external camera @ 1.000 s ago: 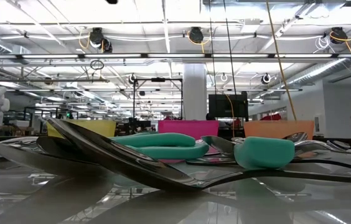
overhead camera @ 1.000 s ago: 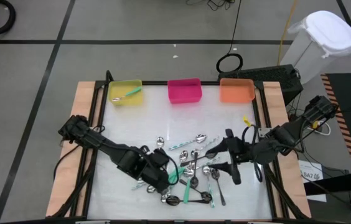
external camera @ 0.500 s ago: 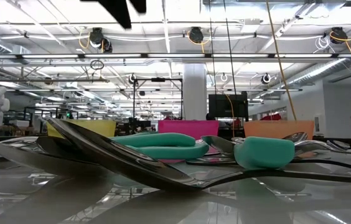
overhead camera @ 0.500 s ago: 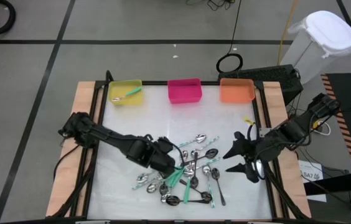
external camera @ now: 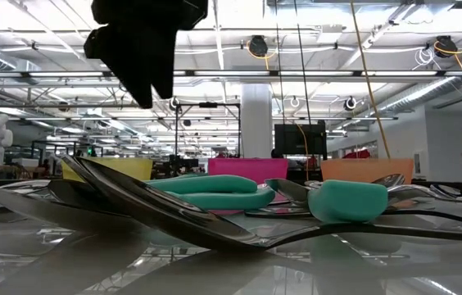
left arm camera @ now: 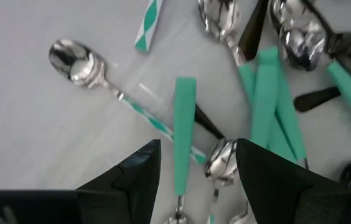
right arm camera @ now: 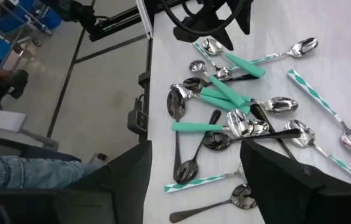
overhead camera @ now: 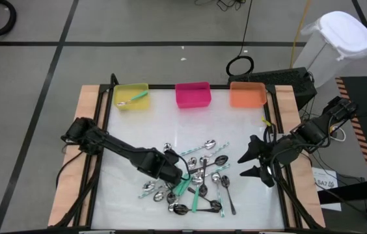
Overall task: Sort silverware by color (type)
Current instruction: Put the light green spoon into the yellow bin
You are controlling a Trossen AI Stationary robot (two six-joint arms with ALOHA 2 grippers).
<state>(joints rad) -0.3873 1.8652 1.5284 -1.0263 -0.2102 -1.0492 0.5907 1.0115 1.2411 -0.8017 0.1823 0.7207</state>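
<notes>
Over the pile: left gripper (overhead camera: 172,172) hangs low above the heap of spoons (overhead camera: 196,179) in the near-middle of the table (overhead camera: 131,140); its two dark fingers (left arm camera: 135,174) stand apart with nothing between them, straddling a teal-handled spoon (left arm camera: 183,127) that lies flat on the white surface below.
Right side: right gripper (overhead camera: 252,159) sits at the table's right edge, clear of the pile, fingers spread wide and empty.
Silverware: a loose, overlapping heap of teal-handled and dark spoons, plus a few with striped teal-and-white handles (right arm camera: 315,99); several cross one another.
Already sorted: one teal-handled spoon (overhead camera: 135,99) lies in the yellow bin (overhead camera: 131,88).
Bins: yellow, pink bin (overhead camera: 192,95) and orange bin (overhead camera: 247,94) stand in a row along the far edge, well apart from the heap.
Low view: spoon bowls and teal handles (external camera: 215,192) fill the foreground; a dark arm part hangs at upper left.
</notes>
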